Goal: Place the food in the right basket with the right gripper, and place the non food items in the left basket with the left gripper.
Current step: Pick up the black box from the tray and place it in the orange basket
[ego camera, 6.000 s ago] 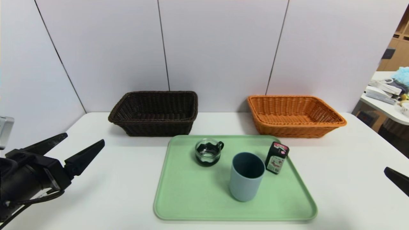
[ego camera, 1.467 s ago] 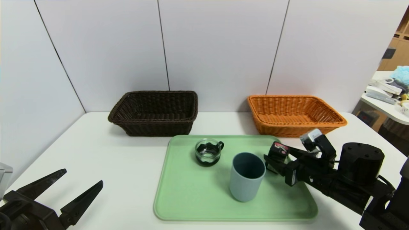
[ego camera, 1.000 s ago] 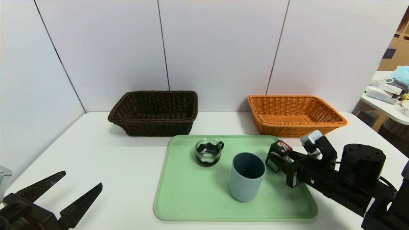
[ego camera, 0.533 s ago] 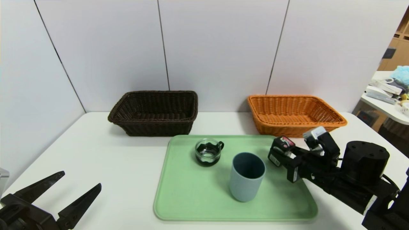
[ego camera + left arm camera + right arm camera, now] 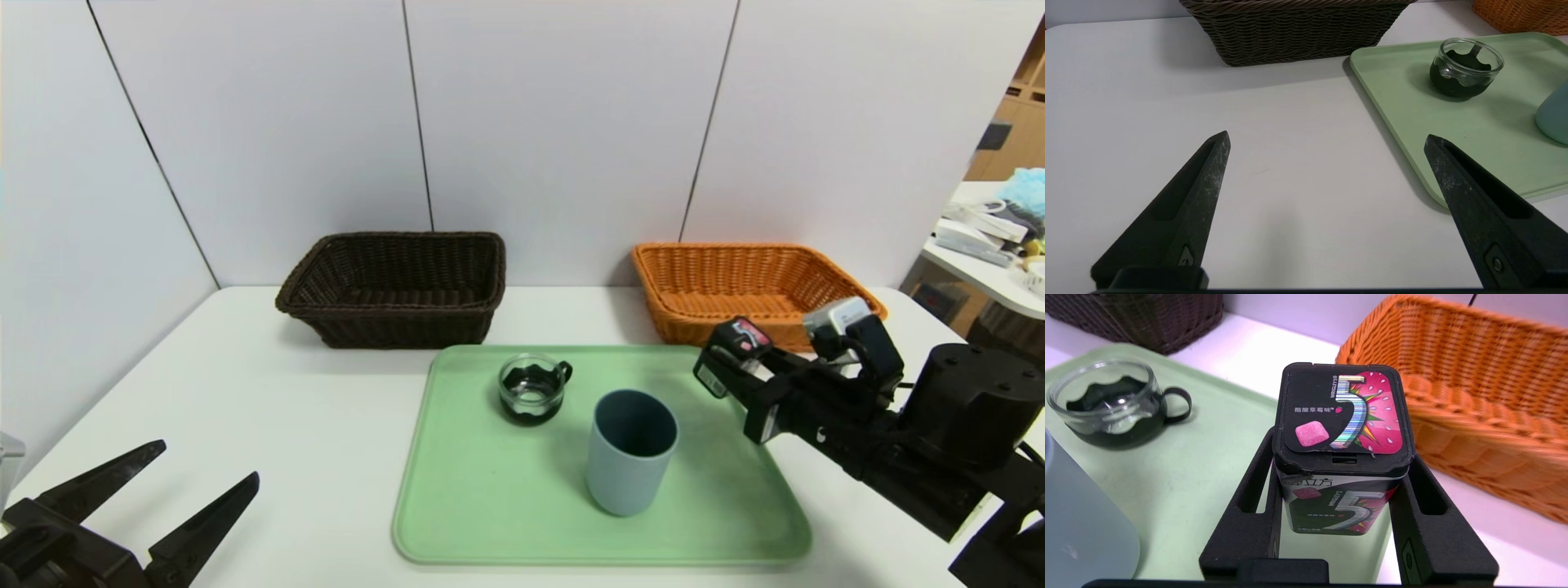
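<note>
My right gripper (image 5: 731,367) (image 5: 1341,457) is shut on the food (image 5: 732,353) (image 5: 1342,449), a small black packet with a pink top. It hangs lifted over the tray's far right corner, just in front of the orange right basket (image 5: 751,290) (image 5: 1474,400). The blue-grey tumbler (image 5: 630,451) and the small glass cup (image 5: 532,388) (image 5: 1466,67) stand on the green tray (image 5: 490,498) (image 5: 1404,102). The dark brown left basket (image 5: 396,286) (image 5: 1294,28) sits at the back left. My left gripper (image 5: 155,494) (image 5: 1327,141) is open above the bare table at the front left.
White wall panels stand close behind both baskets. The white table (image 5: 286,425) has bare surface left of the tray. A second table with clutter (image 5: 992,237) stands beyond the right edge.
My right gripper has lifted the food off the tray and carried it up and back toward the orange basket. The left gripper has moved down and toward the front.
</note>
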Controlling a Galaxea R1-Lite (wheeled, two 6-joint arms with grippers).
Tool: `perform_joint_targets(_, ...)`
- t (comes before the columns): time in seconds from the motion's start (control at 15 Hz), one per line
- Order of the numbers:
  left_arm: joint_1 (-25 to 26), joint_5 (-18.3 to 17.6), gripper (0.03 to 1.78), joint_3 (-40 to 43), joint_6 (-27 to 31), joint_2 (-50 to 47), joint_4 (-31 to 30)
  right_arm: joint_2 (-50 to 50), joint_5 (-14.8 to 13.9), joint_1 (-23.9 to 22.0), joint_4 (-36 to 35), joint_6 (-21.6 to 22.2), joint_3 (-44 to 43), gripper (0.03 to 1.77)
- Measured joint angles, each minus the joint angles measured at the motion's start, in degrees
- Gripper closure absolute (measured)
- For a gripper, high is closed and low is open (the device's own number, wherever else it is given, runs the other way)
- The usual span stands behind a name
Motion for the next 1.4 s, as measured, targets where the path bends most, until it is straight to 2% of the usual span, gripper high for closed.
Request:
perform_joint_targets(0.27, 0.0, 0.0, 0.12, 0.3, -0.1, -0.2, 0.0, -4.8, -0.5, 0.0, 4.0, -0.2, -0.5, 1.06)
perform_joint_targets(0.53, 0.1, 0.0, 0.12, 0.3, 0.0, -1.0, 0.2, -10.2, -0.7, -0.1, 12.1, -0.8, -4.1, 1.06)
perform_joint_targets(0.87, 0.1, 0.0, 0.12, 0.3, -0.2, -3.5, 4.6, -14.6, -0.8, -1.1, 21.3, -0.9, -10.4, 1.06)
perform_joint_targets(1.4, 0.0, 0.0, 0.12, -1.0, -0.2, -4.5, 5.6, -11.0, -0.5, -5.5, 21.6, -1.0, -16.3, 1.06)
